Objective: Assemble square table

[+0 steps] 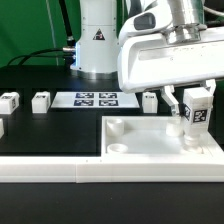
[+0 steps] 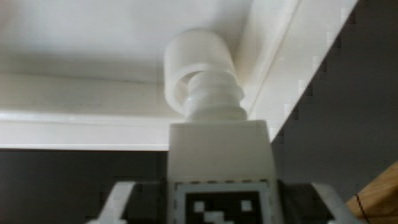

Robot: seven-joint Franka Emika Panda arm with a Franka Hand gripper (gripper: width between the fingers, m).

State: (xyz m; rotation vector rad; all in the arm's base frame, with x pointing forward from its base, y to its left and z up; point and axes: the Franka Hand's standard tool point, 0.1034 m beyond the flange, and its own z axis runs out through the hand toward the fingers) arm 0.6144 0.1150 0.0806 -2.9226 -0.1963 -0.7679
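The square table's top (image 1: pixel 160 142), a white slab with a raised rim and round corner sockets, lies at the front on the exterior view's right. My gripper (image 1: pixel 196 112) is shut on a white tagged leg (image 1: pixel 197 106) and holds it upright over the slab's near right corner. In the wrist view the leg (image 2: pixel 217 140) runs out from between my fingers (image 2: pixel 128 205). Its round peg end (image 2: pixel 199 70) points into the slab's corner (image 2: pixel 107 40); whether it sits in a socket I cannot tell. Three loose legs (image 1: pixel 41 100) (image 1: pixel 10 100) (image 1: pixel 150 99) lie on the black board.
The marker board (image 1: pixel 96 99) lies flat at the back middle. The robot's base (image 1: pixel 95 45) stands behind it. A long white rail (image 1: pixel 60 170) borders the black board's front edge. Another white block (image 1: pixel 2 127) shows at the left edge.
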